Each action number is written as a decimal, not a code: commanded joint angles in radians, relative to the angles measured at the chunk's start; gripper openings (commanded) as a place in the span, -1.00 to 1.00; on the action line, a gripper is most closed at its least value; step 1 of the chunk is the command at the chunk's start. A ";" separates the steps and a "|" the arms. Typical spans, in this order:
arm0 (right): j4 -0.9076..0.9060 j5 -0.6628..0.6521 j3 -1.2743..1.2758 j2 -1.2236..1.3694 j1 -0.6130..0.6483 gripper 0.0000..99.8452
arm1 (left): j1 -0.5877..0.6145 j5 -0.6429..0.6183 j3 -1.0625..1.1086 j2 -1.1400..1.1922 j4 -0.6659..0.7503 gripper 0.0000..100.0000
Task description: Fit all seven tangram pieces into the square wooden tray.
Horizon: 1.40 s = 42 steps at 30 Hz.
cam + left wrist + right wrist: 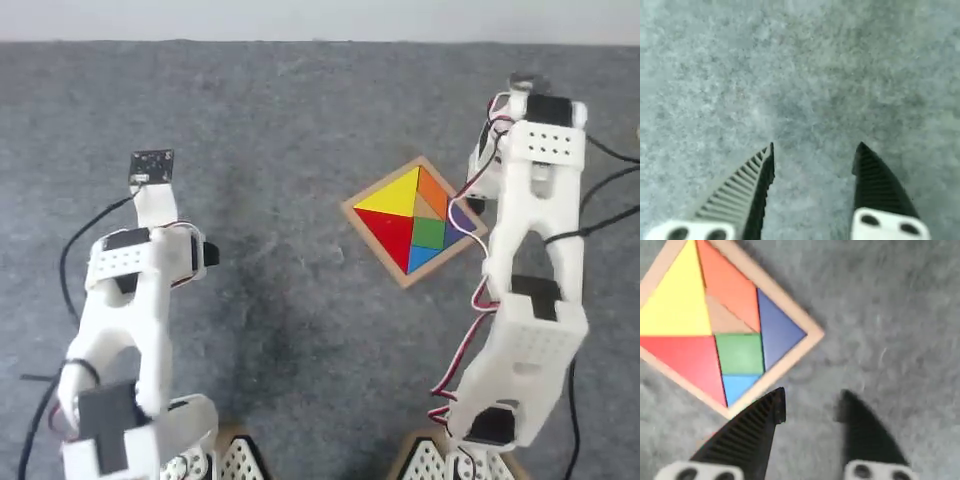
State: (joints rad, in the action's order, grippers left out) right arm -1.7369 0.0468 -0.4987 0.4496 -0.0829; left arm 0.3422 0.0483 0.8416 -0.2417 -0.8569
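Your square wooden tray (373, 245) lies turned like a diamond on the grey carpet (280, 330), right of centre, and all seven tangram pieces (395, 230) sit inside it. Your right gripper (812, 392) hangs just beside its near-right edge, fingers apart and empty. Your left gripper (815, 147) is well apart on the left, over the carpet, fingers apart too.
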 commanded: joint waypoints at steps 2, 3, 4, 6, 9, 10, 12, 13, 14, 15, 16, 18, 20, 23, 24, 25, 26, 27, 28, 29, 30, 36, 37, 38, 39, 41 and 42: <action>0.053 -0.041 0.164 -0.131 -0.004 -0.94 | -0.032 0.000 0.074 -0.261 -0.015 -0.65; 0.081 -0.043 0.210 -0.166 -0.007 -0.94 | -0.043 0.003 0.110 -0.318 -0.015 -0.65; 0.107 -0.043 0.259 -0.214 -0.007 -0.95 | -0.052 0.003 0.147 -0.377 -0.015 -0.65; 0.156 -0.043 0.373 -0.334 -0.005 -0.95 | -0.068 0.006 0.203 -0.485 -0.017 -0.65; 0.242 -0.046 0.597 -0.570 -0.001 -0.95 | -0.071 0.041 0.254 -0.608 -0.044 -0.66; 0.278 -0.046 0.689 -0.654 -0.002 -0.95 | -0.071 0.049 0.266 -0.634 -0.057 -0.66; 0.355 -0.048 0.881 -0.828 -0.007 -0.95 | -0.071 0.086 0.305 -0.669 -0.055 -0.66; 0.400 -0.048 0.982 -0.918 -0.007 -0.95 | -0.071 0.115 0.331 -0.681 -0.040 -0.66; 0.438 -0.051 1.080 -1.006 -0.004 -0.95 | -0.071 0.144 0.361 -0.690 -0.017 -0.65; 0.473 -0.069 1.178 -1.090 0.001 -0.95 | -0.071 0.169 0.400 -0.700 0.009 -0.65; 0.512 -0.092 1.269 -1.173 0.002 -0.95 | -0.071 0.184 0.437 -0.706 0.040 -0.65; 0.581 -0.135 1.418 -1.323 -0.005 -0.95 | -0.071 0.196 0.510 -0.717 0.103 -0.65; 0.613 -0.176 1.539 -1.452 -0.004 -0.95 | -0.071 0.196 0.579 -0.727 0.169 -0.65; 0.625 -0.238 1.625 -1.569 -0.010 -0.95 | -0.071 0.195 0.656 -0.750 0.261 -0.65; 0.627 -0.244 1.640 -1.589 -0.012 -0.95 | -0.071 0.195 0.673 -0.760 0.282 -0.65; 0.631 -0.252 1.657 -1.603 -0.015 -0.95 | -0.071 0.195 0.684 -0.770 0.295 -0.65; 0.634 -0.252 1.676 -1.610 -0.015 -0.95 | -0.071 0.195 0.693 -0.781 0.301 -0.65; 0.644 -0.252 1.699 -1.618 -0.012 -0.95 | -0.071 0.195 0.700 -0.790 0.301 -0.65; 0.662 -0.252 1.728 -1.623 -0.007 -0.95 | -0.071 0.195 0.711 -0.801 0.302 -0.65; 0.684 -0.252 1.755 -1.624 -0.007 -0.95 | -0.071 0.195 0.722 -0.812 0.302 -0.65; 0.713 -0.252 1.788 -1.624 -0.005 -0.95 | -0.071 0.195 0.730 -0.825 0.302 -0.65; 0.808 -0.252 1.906 -1.626 -0.013 -0.95 | -0.063 0.199 0.788 -0.942 0.301 -0.65; 0.805 -0.252 1.912 -1.626 -0.013 -0.95 | -0.063 0.199 0.802 -0.970 0.302 -0.65; 0.806 -0.252 1.919 -1.626 -0.013 -0.95 | -0.063 0.199 0.814 -1.000 0.299 -0.65; 0.806 -0.252 1.929 -1.626 -0.013 -0.95 | -0.063 0.199 0.831 -1.033 0.301 -0.65; 0.814 -0.252 1.956 -1.626 -0.013 -0.95 | -0.063 0.196 0.849 -1.096 0.290 -0.65; 0.816 -0.252 1.964 -1.626 -0.015 -0.95 | -0.068 0.196 0.849 -1.131 0.261 -0.65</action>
State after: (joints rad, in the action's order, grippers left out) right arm -0.9436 -0.1926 1.4622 -1.1523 -0.0844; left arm 0.2777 0.2386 1.6978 -1.2789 -0.5777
